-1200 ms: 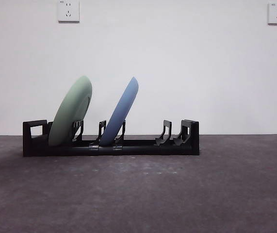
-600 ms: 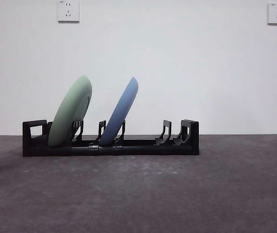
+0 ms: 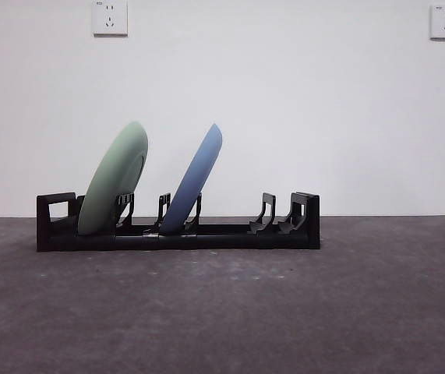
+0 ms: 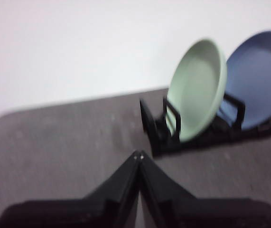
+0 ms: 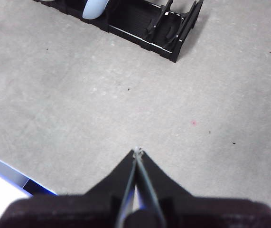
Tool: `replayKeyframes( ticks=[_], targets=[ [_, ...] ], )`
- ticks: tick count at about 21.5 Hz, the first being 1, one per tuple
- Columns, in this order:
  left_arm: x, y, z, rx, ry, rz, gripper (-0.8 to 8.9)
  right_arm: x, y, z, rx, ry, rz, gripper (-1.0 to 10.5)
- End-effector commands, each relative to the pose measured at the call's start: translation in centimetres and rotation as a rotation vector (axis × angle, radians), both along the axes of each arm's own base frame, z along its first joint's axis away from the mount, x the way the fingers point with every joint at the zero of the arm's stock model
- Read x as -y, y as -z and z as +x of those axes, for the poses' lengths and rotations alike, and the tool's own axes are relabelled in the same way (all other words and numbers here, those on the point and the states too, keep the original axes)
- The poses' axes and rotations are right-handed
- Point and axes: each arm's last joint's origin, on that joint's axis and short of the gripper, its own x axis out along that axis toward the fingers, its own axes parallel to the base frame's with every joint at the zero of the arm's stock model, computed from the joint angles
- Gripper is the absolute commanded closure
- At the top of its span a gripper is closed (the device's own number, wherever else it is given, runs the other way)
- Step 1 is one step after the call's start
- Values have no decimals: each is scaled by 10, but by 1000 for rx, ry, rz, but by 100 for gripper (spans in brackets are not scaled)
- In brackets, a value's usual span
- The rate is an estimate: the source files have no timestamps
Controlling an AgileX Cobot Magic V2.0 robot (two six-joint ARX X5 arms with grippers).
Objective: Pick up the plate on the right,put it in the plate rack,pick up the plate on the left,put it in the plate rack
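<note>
**Both plates stand in the rack, both grippers clenched and empty**

Nothing among the things has shifted over the last second: in the front view the rack and its two plates sit just as they did in both earlier pictures, and no arm shows in that view at any of the three moments.

On the grey table [image 3: 222, 312] the long black plate rack [image 3: 222, 234] holds both plates. The green plate [image 3: 114, 178] stands in the slots nearest the rack's left end as that view shows it, leaning to the right, its lower edge down between the dividers. The blue plate [image 3: 194, 178] stands a few slots along, near the middle, leaning the same way and clear of the green one. The dividers toward the rack's right end hold nothing.

The left gripper [image 4: 138, 155] hangs above the table short of the rack's end, its jaws pressed tip to tip with nothing between them. Its picture is blurred; the blue plate there is partly behind the green one and cut off at the frame edge.

The right gripper [image 5: 136, 152] is also clamped tight on nothing, well back from the rack over bare table. Its view catches the rack's empty end and the bottom of the blue plate; only a sliver of the green plate is in the frame.
</note>
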Motion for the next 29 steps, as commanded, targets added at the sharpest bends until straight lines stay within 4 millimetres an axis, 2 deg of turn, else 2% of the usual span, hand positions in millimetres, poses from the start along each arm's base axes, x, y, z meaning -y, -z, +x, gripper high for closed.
replayKeyframes(
  ticks=[1, 19, 20, 22, 23, 25, 27, 29],
  targets=[
    [0, 10, 0, -80, -9, -38, 817, 0, 3, 0, -27, 8, -15, 945],
    [0, 14, 0, -127, 0, -52, 817, 3, 2, -3, -8, 21, -18, 946],
    [0, 14, 0, -127, 0, -52, 817, 8, -1, -5, 40, 17, -39, 946],
    [0, 14, 0, -127, 0, -52, 817, 19, -13, -8, 186, 84, 27, 945],
    [0, 14, 0, -127, 0, -52, 817, 26, -20, -14, 290, 115, 124, 945],
    [0, 14, 0, -127, 0, -52, 817, 40, -22, -28, 449, 160, 272, 945],
    [0, 14, 0, -127, 0, -52, 817, 53, -9, -43, 566, 253, 297, 945],
    [0, 14, 0, -127, 0, -52, 817, 61, 17, -50, 649, 360, 254, 945]
  ],
)
